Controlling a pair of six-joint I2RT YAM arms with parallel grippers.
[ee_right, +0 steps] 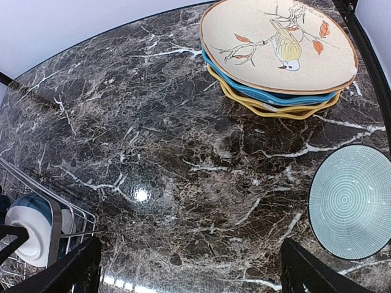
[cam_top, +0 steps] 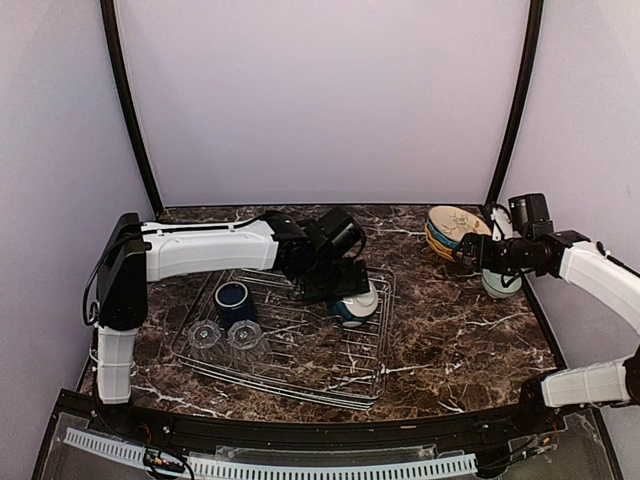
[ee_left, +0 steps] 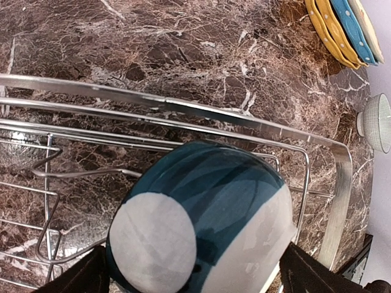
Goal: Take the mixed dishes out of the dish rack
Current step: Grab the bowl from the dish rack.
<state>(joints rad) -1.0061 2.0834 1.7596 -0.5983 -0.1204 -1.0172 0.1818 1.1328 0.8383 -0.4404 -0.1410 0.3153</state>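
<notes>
Bowl in teal and white (ee_left: 201,226) lies tipped in the dish rack (ee_left: 183,110), close to its far right corner, with its white underside turned toward my left wrist camera. My left claw (ee_left: 195,268) straddles it with the jaws wide; one dark finger (ee_left: 79,278) sits right at each flank of the bowl, but I cannot tell whether they press on it or merely stand beside it.

Further left in the same wire rack, the dark blue mug (cam_top: 232,298) sits toward the far side with its mouth facing down. The two clear glasses (cam_top: 205,333) rest side by side just nearer than the mug; how they are oriented I cannot make out.

Outside the rack, on the dark marble table (cam_top: 450,340), a stack of plates stands at the far right: a cream plate with a painted bird (ee_right: 278,43) on top, a blue plate (ee_right: 269,96) under it and a yellow scalloped plate (ee_right: 287,111) at the bottom. A pale teal bowl (ee_right: 351,201) stands upright near the stack, apart from it, by the table's right edge.

My right claw (ee_right: 189,281) hangs over bare marble between the rack and that pale bowl, jaws spread wide, with nothing between them.
</notes>
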